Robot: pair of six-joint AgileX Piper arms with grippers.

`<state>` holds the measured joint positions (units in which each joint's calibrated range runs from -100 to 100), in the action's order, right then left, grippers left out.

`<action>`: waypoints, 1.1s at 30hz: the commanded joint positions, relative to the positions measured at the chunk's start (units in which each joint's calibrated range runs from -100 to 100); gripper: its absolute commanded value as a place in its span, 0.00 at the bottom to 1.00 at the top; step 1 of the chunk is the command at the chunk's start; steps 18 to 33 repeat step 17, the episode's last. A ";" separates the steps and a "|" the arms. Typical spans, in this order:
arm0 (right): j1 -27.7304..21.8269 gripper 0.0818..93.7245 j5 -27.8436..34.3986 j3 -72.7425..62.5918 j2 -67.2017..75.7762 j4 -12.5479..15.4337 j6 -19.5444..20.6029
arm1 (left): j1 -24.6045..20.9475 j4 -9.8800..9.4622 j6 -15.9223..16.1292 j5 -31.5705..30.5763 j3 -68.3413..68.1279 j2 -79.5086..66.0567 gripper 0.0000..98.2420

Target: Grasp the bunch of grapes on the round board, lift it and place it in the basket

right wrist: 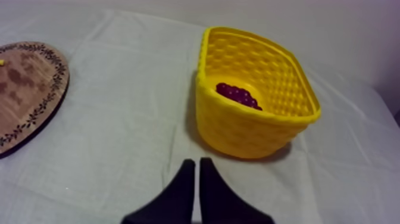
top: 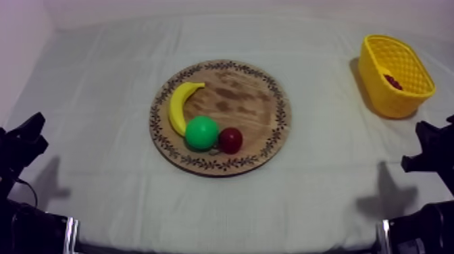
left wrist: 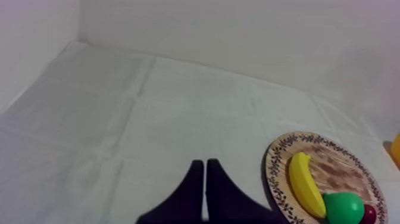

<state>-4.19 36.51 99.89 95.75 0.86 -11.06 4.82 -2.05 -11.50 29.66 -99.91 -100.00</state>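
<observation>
The bunch of grapes (right wrist: 238, 95) lies dark purple on the floor of the yellow basket (right wrist: 250, 128), which stands at the table's far right (top: 395, 78); a bit of the grapes (top: 392, 82) shows over its rim. The round wooden board (top: 250, 108) sits mid-table and holds a banana (top: 178, 107), a green pear (top: 201, 133) and a small red fruit (top: 230, 140). My left gripper (left wrist: 205, 170) is shut on nothing, over bare cloth left of the board (left wrist: 342, 170). My right gripper (right wrist: 197, 170) is shut too, just in front of the basket.
Both arms rest low at the table's front corners, the left (top: 20, 145) and the right (top: 432, 152). Wrinkled grey-white cloth covers the whole table, with a pale wall behind it.
</observation>
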 commanded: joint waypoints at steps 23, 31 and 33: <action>-0.02 0.00 0.02 -0.01 0.01 -0.01 -0.30 | 0.00 -0.02 0.00 0.01 0.02 0.00 0.00; -0.02 0.00 0.02 -0.01 0.01 -0.01 -0.30 | 0.00 -0.02 0.00 0.01 0.02 0.00 0.00; -0.02 0.00 0.02 -0.01 0.01 -0.01 -0.30 | 0.00 -0.02 0.00 0.01 0.02 0.00 0.00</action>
